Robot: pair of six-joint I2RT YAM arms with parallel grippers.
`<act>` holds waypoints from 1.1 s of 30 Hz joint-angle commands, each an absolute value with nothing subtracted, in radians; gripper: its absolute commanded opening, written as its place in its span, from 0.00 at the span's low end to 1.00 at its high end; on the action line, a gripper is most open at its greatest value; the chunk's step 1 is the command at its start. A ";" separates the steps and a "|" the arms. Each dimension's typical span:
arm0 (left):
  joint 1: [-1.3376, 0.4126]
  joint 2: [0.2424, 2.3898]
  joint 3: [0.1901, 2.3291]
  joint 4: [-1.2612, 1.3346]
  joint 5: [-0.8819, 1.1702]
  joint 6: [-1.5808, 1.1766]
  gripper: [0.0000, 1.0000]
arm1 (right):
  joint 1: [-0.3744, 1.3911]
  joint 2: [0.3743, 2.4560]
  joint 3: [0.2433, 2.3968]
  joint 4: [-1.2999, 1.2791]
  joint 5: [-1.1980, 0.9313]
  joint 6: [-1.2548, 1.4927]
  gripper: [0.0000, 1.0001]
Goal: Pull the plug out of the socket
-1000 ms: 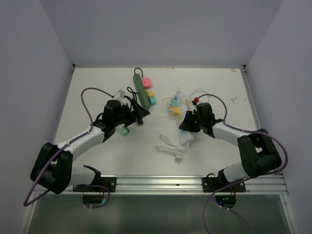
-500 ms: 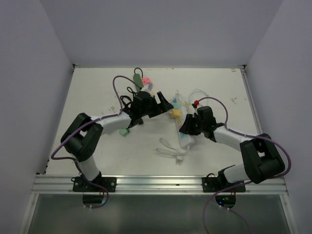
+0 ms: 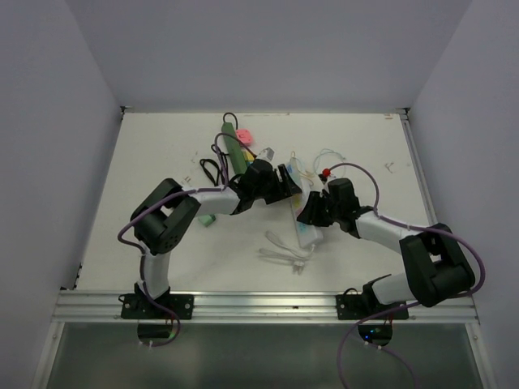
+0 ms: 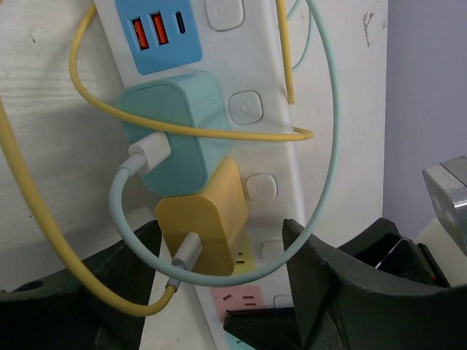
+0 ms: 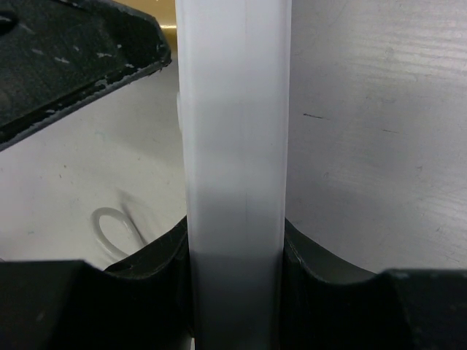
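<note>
A white power strip [image 4: 255, 80] lies in the left wrist view with a blue USB panel [image 4: 160, 33], a teal plug [image 4: 175, 127] and a yellow plug [image 4: 208, 219] seated in it, each with a cable. My left gripper [image 4: 219, 248] is open, its dark fingers [image 4: 328, 284] standing either side of the yellow plug's lower end without touching it. In the top view it [image 3: 284, 181] hovers over the strip's [image 3: 308, 233] middle. My right gripper [image 3: 312, 212] is shut on the strip's body [image 5: 235, 146], clamping it from both sides [image 5: 235, 240].
A green power strip [image 3: 235, 150] with a pink plug [image 3: 243, 136] lies at the back centre. A black cable loop [image 3: 212, 170] and a small teal block [image 3: 208, 219] lie left of it. A coiled white cable [image 3: 284, 251] lies near the strip's front end.
My left arm has swung right from the table's left side to over the white strip. My right gripper has stayed clamped on the strip.
</note>
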State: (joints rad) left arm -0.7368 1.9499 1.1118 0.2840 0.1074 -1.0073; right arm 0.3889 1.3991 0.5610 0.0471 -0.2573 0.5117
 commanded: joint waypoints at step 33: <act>-0.706 1.770 0.767 0.761 0.107 -1.279 0.00 | 0.361 1.428 0.508 -0.028 -0.069 0.632 0.00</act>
